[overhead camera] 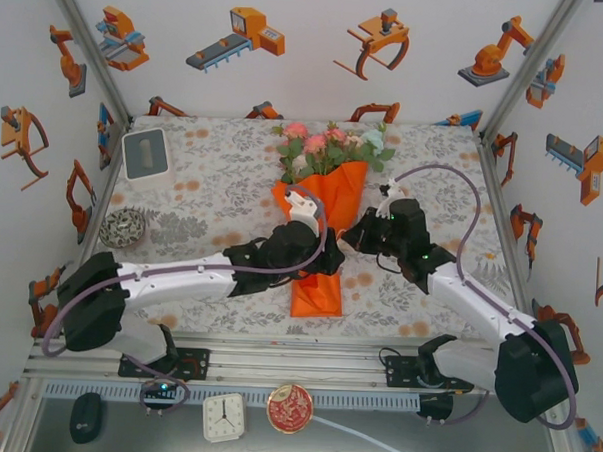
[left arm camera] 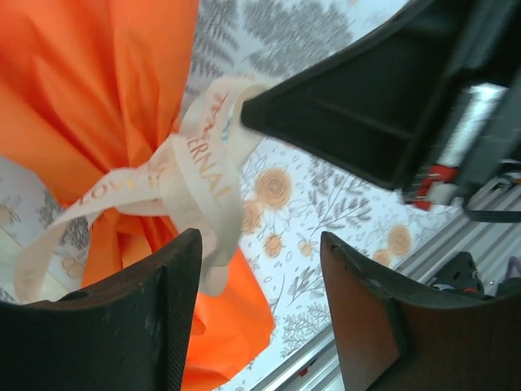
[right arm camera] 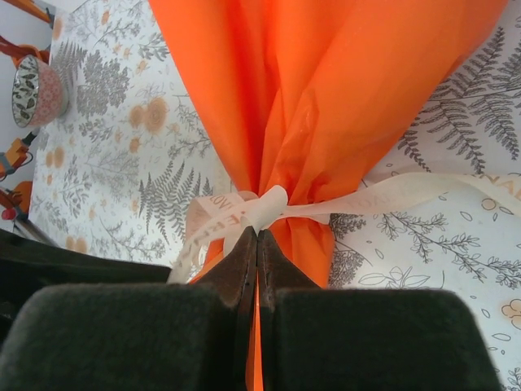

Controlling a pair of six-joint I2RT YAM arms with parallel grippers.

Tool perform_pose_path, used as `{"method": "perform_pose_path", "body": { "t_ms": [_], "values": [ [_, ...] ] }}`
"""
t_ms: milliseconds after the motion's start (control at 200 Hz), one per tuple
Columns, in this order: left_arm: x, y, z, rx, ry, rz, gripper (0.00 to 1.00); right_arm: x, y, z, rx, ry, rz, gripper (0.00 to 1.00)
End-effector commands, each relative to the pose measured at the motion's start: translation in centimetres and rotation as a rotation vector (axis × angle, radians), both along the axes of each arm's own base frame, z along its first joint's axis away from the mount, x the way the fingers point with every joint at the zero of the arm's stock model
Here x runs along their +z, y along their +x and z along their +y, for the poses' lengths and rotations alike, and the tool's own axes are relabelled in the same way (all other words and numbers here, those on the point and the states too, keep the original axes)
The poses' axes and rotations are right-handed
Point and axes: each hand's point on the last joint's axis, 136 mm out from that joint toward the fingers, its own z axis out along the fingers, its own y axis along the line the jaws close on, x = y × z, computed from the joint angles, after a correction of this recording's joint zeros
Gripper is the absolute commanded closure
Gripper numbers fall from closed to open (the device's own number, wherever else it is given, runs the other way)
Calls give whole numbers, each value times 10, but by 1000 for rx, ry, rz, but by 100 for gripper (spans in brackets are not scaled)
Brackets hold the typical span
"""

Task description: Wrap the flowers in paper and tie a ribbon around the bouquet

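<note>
Knot stage: ribbon point(right arm camera: 236, 213) is sitting tied round bouquet point(overhead camera: 328, 192).
At the knot, right gripper point(right arm camera: 257, 238) is pinching ribbon, fingers pressed together; left gripper point(left arm camera: 260, 244) is hovering spread alongside.

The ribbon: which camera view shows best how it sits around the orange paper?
The right wrist view: the ribbon cinches the orange paper at its waist, one tail trailing right. The left wrist view shows a close, printed loop. From above, the arms cover that spot.
</note>
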Motion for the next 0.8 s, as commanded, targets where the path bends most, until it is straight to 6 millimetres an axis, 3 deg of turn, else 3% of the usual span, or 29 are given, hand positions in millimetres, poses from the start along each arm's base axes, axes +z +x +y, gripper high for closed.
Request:
{"method": "perform_pose_path", "body": {
  "t_ms": [0, 115, 260, 400, 556, 691, 796],
  "values": [
    [40, 7, 14, -17, 35, -200, 39, 24, 0, 12, 65, 36, -59, 100],
    [48, 22, 33, 37, 63, -208, 39, 29, -3, 24, 129, 52, -65, 100],
    [46, 56, 67, 162, 53, -114, 39, 29, -16, 51, 267, 34, -88, 100],
    [40, 74, 77, 151, 20, -11, 40, 32, -34, 81, 414, 47, -109, 100],
    [33, 64, 63, -33, -44, 87, 50, 34, -30, 87, 408, 39, -111, 100],
    [30, 65, 72, 10, -118, 183, 50, 39, -41, 100, 493, 70, -137, 100],
    [29, 57, 66, -13, -162, 251, 50, 39, -45, 107, 527, 64, -148, 100]
  ]
}}
